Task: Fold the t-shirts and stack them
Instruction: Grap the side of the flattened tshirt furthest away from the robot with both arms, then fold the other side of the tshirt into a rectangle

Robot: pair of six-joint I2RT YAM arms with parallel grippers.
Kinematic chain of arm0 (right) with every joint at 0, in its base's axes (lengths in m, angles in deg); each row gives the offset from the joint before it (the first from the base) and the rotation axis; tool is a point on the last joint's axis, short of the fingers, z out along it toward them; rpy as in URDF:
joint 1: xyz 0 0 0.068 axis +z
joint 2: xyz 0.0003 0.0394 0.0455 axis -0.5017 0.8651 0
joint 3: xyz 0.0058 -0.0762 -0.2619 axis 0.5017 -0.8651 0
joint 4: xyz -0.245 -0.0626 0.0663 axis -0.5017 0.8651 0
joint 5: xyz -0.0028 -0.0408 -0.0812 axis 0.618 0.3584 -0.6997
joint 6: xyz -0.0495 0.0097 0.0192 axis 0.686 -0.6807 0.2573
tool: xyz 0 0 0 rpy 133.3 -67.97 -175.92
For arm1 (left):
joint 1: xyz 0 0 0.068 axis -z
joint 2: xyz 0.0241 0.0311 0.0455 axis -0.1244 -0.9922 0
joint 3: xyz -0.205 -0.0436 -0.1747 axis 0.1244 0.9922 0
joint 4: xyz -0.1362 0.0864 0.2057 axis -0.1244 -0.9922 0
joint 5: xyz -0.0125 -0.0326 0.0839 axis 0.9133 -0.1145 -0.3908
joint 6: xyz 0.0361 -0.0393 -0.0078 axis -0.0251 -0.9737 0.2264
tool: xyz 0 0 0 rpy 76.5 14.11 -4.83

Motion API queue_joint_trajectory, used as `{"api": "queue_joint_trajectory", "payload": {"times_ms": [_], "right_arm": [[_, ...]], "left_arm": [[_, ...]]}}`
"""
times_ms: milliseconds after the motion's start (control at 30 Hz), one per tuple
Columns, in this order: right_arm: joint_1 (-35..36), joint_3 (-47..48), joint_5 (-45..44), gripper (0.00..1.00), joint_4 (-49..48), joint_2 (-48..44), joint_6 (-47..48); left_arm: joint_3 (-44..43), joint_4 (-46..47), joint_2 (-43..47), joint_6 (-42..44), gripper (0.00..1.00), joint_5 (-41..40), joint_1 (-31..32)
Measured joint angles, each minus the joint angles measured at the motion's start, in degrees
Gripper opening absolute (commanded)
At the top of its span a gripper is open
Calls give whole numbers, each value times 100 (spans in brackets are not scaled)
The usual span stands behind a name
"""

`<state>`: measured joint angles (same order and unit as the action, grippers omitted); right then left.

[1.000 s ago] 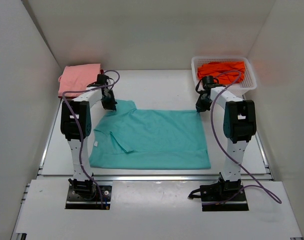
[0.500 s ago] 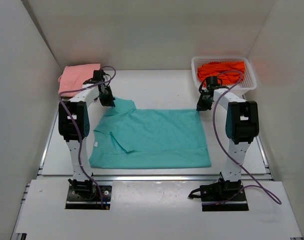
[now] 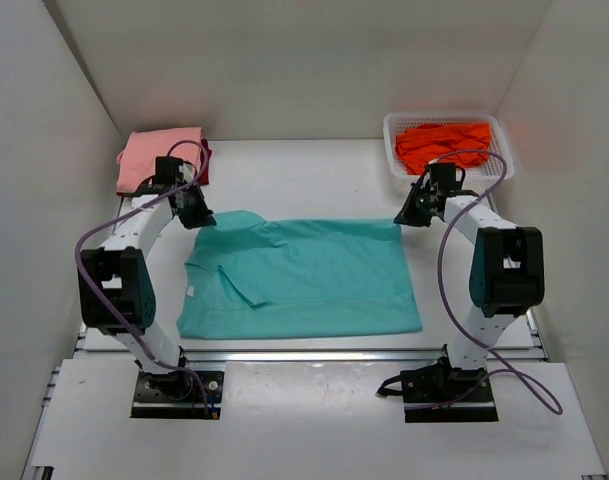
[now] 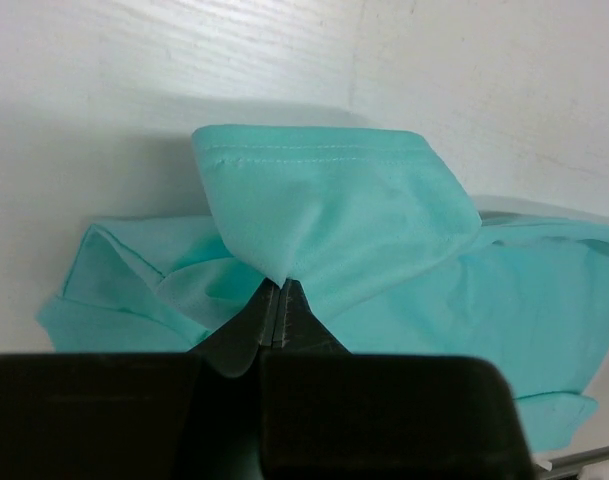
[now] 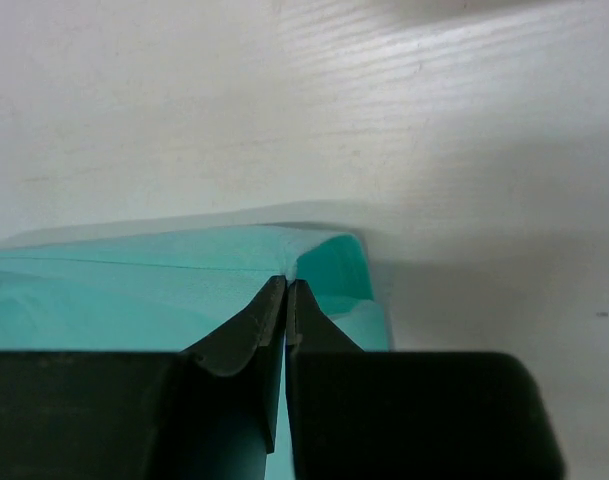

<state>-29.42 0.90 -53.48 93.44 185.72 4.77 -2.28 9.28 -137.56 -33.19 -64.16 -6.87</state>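
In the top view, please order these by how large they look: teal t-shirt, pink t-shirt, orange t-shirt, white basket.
1. teal t-shirt
2. white basket
3. pink t-shirt and orange t-shirt: about alike, not ranked.

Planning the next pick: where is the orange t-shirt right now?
In the top view, the orange t-shirt lies in the white basket at the far right corner of the table, just beyond the right gripper.

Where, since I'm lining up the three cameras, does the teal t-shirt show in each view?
Top external: teal t-shirt spread flat mid-table, between both arms.
Left wrist: centre frame, a fold pinched in the left gripper.
Right wrist: lower left, its corner pinched in the right gripper.
Shared landmark: the white table around it.
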Motion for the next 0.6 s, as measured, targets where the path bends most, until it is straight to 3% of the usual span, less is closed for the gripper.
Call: {"api": "queue_joint_trajectory", "payload": {"times_ms": [600], "right_arm": [[-391, -2367, 487, 0, -122, -1932, 302]], "left_arm": [[2551, -35, 2315, -66, 0, -83, 31]]}}
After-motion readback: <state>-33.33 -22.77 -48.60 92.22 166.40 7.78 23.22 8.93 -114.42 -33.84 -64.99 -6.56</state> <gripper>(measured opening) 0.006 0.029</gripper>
